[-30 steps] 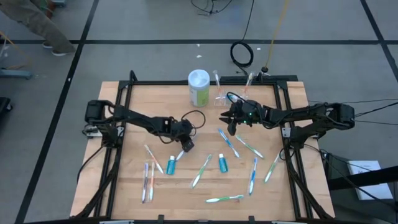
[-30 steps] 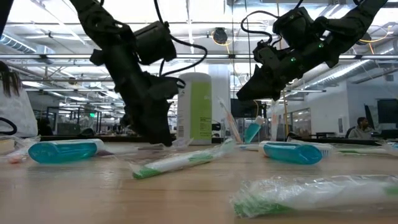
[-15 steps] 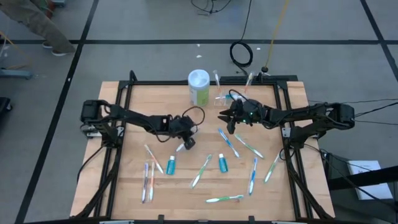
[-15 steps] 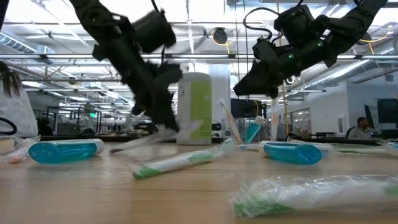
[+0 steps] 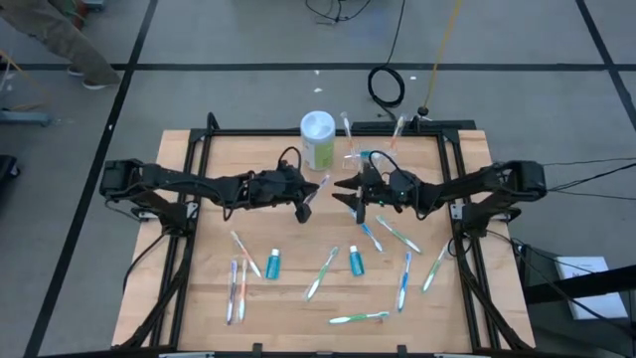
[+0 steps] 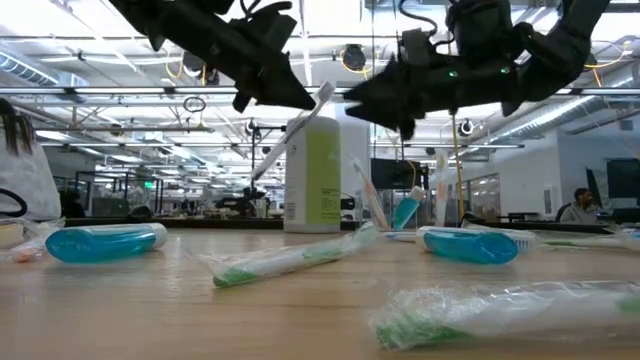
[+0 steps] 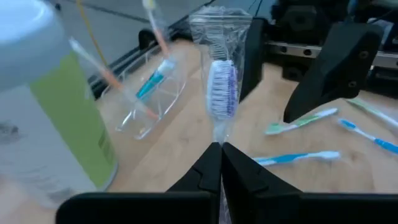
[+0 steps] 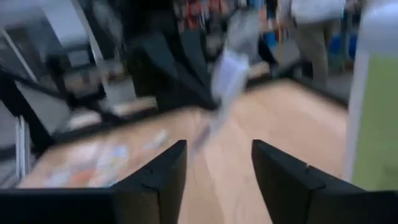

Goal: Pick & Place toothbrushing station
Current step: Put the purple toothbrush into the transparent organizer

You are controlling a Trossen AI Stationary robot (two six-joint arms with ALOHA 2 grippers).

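Big butcher-block wooden table on a grey floor, open workshop space behind it. At the far edge stands a tall white-and-green plastic bottle. Just right of it sits the toothbrushing station, a low clear plastic holder with a couple of brushes and a small blue tube upright in its slots. Left gripper is pinched tight on a plastic-wrapped toothbrush with purple bristles, held up mid-table. Right gripper faces it, fingers spread wide apart, nothing in them. More wrapped toothbrushes and little blue tubes lie scattered nearer.
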